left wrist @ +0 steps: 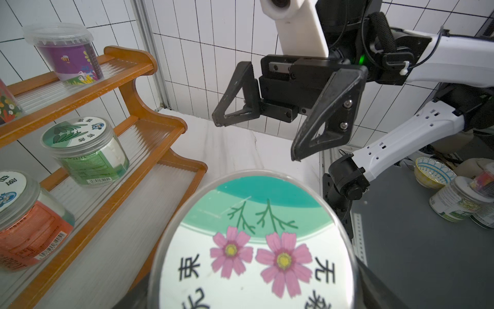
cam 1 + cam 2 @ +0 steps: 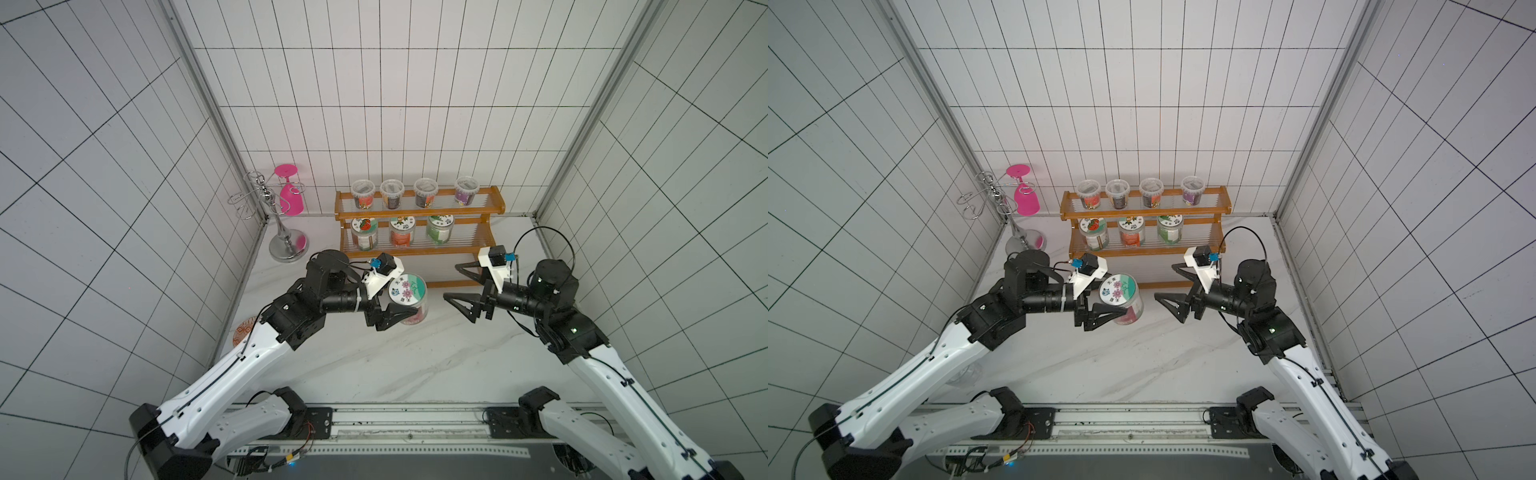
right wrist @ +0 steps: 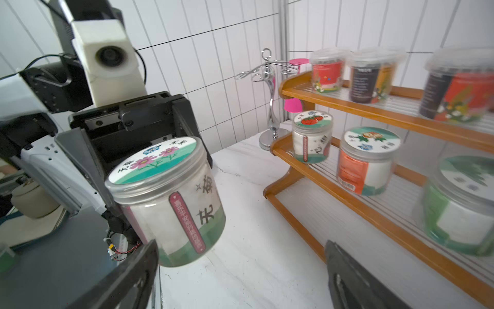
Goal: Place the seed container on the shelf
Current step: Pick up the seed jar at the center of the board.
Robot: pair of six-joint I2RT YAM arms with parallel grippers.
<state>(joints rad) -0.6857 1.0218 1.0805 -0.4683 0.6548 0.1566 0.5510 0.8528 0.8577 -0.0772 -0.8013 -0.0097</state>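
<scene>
Midway, grips the seed container (image 3: 171,203) in the left gripper (image 2: 405,295) near the shelf's (image 2: 494,203) front edge, splays the right gripper (image 2: 451,281) empty, with shelving undone.

A silver wire glass stand (image 2: 289,246) stands in the far left corner of the marble tabletop (image 2: 374,357), a pink wine glass (image 2: 291,198) hanging upside down from it. To its right, four lidded tubs (image 2: 362,193) line up above three label-topped jars (image 2: 401,232).

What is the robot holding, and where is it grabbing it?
The left gripper holds the flower-lidded seed jar, fingers on opposite sides of its body. The right gripper holds nothing.
</scene>
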